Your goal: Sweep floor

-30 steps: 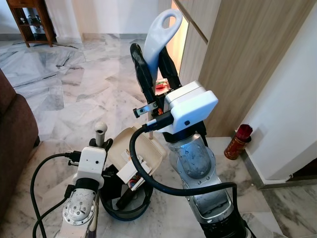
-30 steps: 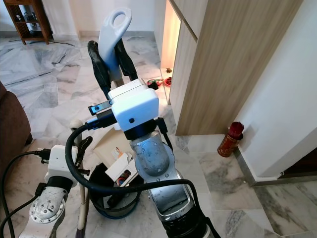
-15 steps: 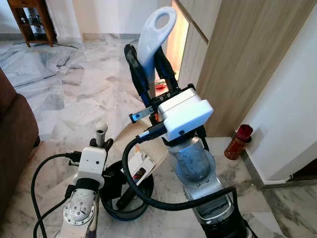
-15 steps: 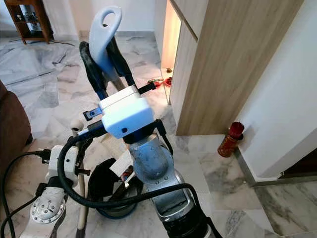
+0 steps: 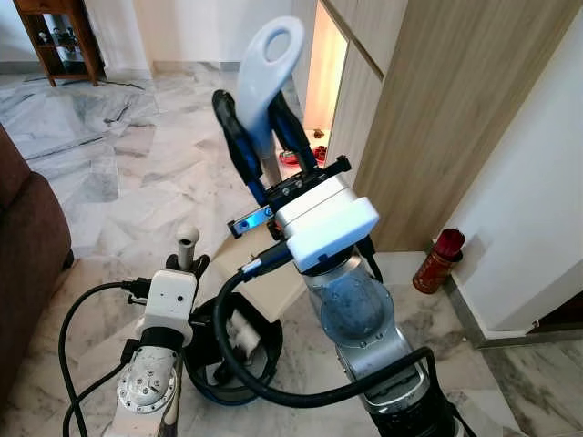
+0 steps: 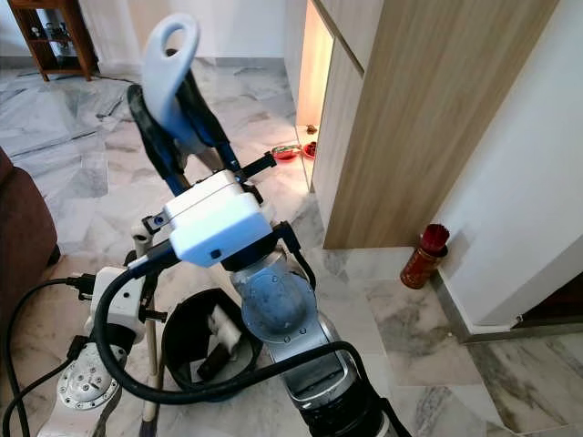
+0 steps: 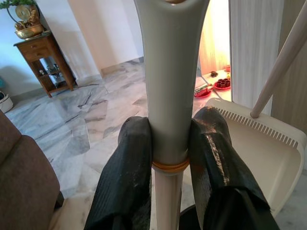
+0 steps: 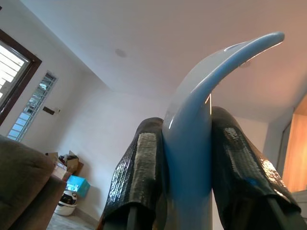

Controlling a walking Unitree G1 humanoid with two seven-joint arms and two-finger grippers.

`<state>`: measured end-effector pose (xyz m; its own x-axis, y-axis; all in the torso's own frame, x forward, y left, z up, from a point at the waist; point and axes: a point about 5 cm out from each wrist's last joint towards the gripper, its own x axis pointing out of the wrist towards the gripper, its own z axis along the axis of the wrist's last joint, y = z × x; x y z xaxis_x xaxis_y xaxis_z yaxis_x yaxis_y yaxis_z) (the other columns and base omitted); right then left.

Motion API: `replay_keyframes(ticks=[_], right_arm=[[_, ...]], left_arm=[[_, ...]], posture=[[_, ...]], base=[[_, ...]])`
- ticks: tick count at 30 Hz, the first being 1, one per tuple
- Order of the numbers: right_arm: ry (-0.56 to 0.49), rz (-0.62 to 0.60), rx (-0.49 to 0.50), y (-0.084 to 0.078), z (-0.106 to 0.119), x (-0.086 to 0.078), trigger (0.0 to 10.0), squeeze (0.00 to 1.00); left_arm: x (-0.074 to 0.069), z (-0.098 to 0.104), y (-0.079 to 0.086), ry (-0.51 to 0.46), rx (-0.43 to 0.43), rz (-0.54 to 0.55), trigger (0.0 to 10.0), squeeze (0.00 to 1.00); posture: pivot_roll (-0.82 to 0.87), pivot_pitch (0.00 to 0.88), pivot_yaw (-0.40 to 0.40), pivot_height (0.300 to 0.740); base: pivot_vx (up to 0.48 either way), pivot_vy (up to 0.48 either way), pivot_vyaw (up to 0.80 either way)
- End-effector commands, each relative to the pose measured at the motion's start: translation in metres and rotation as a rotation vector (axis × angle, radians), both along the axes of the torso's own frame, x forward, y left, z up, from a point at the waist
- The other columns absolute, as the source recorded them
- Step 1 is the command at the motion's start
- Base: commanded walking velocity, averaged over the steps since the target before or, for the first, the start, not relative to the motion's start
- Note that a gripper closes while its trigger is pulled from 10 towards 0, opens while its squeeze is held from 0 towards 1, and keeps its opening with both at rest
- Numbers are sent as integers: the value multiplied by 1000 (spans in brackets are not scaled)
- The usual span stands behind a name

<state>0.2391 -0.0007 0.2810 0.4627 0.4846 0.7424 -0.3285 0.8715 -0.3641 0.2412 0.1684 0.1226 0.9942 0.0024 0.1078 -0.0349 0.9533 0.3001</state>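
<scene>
Your left hand (image 7: 169, 158) pinches the broom handle (image 7: 169, 86) above its orange ring; the wrist view there shows the cream dustpan (image 7: 261, 153) beyond. Your raised right hand (image 5: 253, 137) clamps the looped dustpan handle (image 5: 262, 68), tilted over the black bin (image 5: 228, 350). Right: wooden cabinet (image 5: 437, 109), red bottle (image 5: 437, 259).

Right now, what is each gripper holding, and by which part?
Right gripper: dustpan handle, below its loop. Left gripper: broom handle, just above its orange ring.
</scene>
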Motion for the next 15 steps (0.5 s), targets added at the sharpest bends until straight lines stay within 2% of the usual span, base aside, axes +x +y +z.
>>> replay_keyframes(ticks=[1,4,7,9,10,11,13,14,15], right_arm=[[-92,12,28,-3,14,-10,10000,0],[-61,-31,27,-9,10,-2,10000,0],[18,-126,5,-25,-2,17,10000,0],[150,-271,-10,-58,-23,44,10000,0],[150,-271,-10,-58,-23,44,10000,0],[174,-322,-19,-70,-28,51,10000,0],[194,-375,-38,-83,-34,57,10000,0],[209,-417,-56,-92,-38,61,10000,0],[242,-480,-78,-108,-46,67,10000,0]], left_arm=[[2,7,-5,-47,9,-16,10000,0],[3,7,-5,-47,8,-18,10000,0],[3,6,-5,-40,6,-23,10000,0],[1,5,-5,-31,3,-31,10000,0],[1,5,-5,-31,3,-31,10000,0],[0,5,-5,-31,3,-30,10000,0],[-1,5,-4,-30,3,-30,10000,0],[-1,5,-4,-30,3,-29,10000,0],[-1,5,-3,-29,1,-26,10000,0]], posture=[[9,70,-65,740],[10,70,-66,740],[7,68,-65,740],[6,68,-64,740],[6,68,-64,740],[6,68,-64,740],[0,69,-63,740],[0,69,-63,740],[-3,69,-60,740]], base=[[0,0,0],[0,0,0],[0,0,0],[0,0,0],[0,0,0],[0,0,0],[0,0,0],[0,0,0],[0,0,0]])
